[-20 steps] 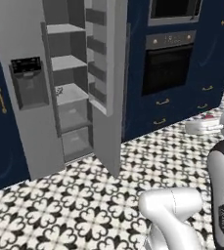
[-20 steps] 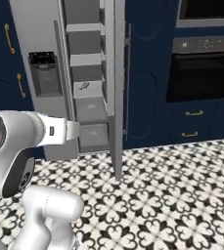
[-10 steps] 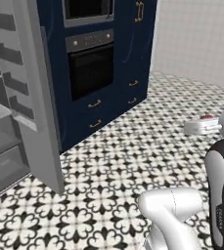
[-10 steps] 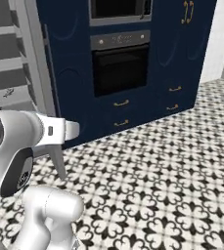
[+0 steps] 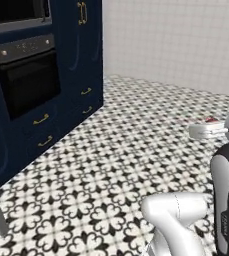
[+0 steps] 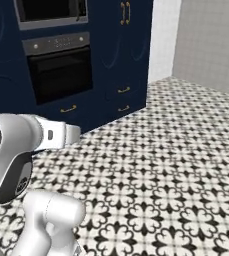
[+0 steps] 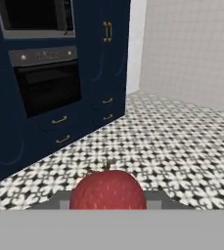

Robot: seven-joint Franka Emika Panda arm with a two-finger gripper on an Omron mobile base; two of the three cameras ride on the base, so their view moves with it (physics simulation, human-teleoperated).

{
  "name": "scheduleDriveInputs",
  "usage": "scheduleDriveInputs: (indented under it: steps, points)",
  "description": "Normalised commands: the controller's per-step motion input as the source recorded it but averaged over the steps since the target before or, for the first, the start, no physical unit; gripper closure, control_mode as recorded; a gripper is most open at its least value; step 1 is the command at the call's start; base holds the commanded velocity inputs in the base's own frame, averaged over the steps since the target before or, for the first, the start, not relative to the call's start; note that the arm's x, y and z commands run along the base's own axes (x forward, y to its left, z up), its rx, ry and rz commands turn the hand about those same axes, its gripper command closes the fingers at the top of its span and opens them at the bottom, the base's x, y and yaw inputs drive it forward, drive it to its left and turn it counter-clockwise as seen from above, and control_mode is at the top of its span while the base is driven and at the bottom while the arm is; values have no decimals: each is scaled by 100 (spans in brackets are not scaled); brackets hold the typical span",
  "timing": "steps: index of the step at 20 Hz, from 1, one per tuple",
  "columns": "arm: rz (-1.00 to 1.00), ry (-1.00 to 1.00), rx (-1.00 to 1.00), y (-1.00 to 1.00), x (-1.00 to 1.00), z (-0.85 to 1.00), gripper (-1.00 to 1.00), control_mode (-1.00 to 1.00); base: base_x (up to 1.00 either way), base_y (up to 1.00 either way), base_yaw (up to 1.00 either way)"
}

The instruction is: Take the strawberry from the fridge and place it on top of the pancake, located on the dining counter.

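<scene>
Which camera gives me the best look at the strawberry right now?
The hand view: the strawberry sits large and red at the bottom centre, held in the gripper. In the left base view only a small red speck shows at the hand's tip. The right base view gives nothing useful on it.

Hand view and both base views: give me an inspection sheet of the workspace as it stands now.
Surface: black-and-white patterned floor tiles; no counter seen.
Job's things: strawberry red, close at the bottom of the hand view, between the fingertips.
Clutter: nothing seen.
Grippers: gripper shut on the strawberry.
Cables: nothing seen.
Surroundings: navy cabinets with gold handles, built-in black oven, pale wall.
</scene>
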Motion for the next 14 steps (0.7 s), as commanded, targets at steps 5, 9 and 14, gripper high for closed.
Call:
scheduleDriveInputs:
  steps: [5,9,14]
  points:
    - [0,0,0,0,0,0,100,100,93,-53,-41]
    - [0,0,0,0,0,0,100,100,98,-24,-45]
    - [0,0,0,0,0,0,100,100,100,1,-46]
